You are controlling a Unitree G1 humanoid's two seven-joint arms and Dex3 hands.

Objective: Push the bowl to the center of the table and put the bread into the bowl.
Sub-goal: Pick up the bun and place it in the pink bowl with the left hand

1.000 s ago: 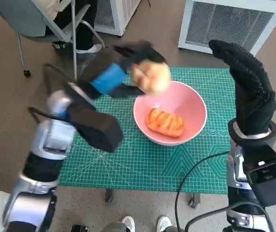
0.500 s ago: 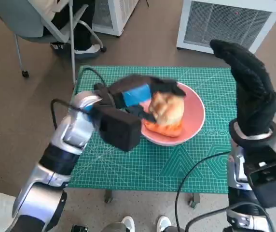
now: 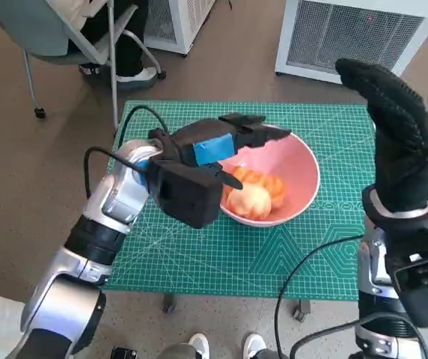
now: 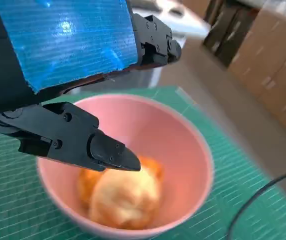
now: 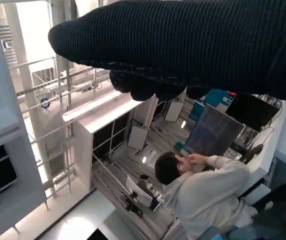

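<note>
Centre of the head view: pink bowl [image 3: 289, 176] sits on the green cutting mat [image 3: 199, 254], roughly mid-table. Two pieces inside it: a pale round bread roll [image 3: 248, 200] toward the lower-left wall, and an orange glazed pastry [image 3: 263, 183] tucked behind it. My left hand [image 3: 218, 146] hovers over the bowl's left rim, fingers [image 4: 103, 150] spread apart and holding nothing; the roll lies loose below them in the left wrist view. My right hand [image 3: 401, 142] stands upright at the frame's right edge, well clear of the bowl, fingers straight and together, gripping nothing. I judge the roll light, soft and easily dented, so a gentle grip round its sides would suit. The bowl looks smooth, rigid plastic or ceramic, likely to slide readily on the mat; push low on the wall.
</note>
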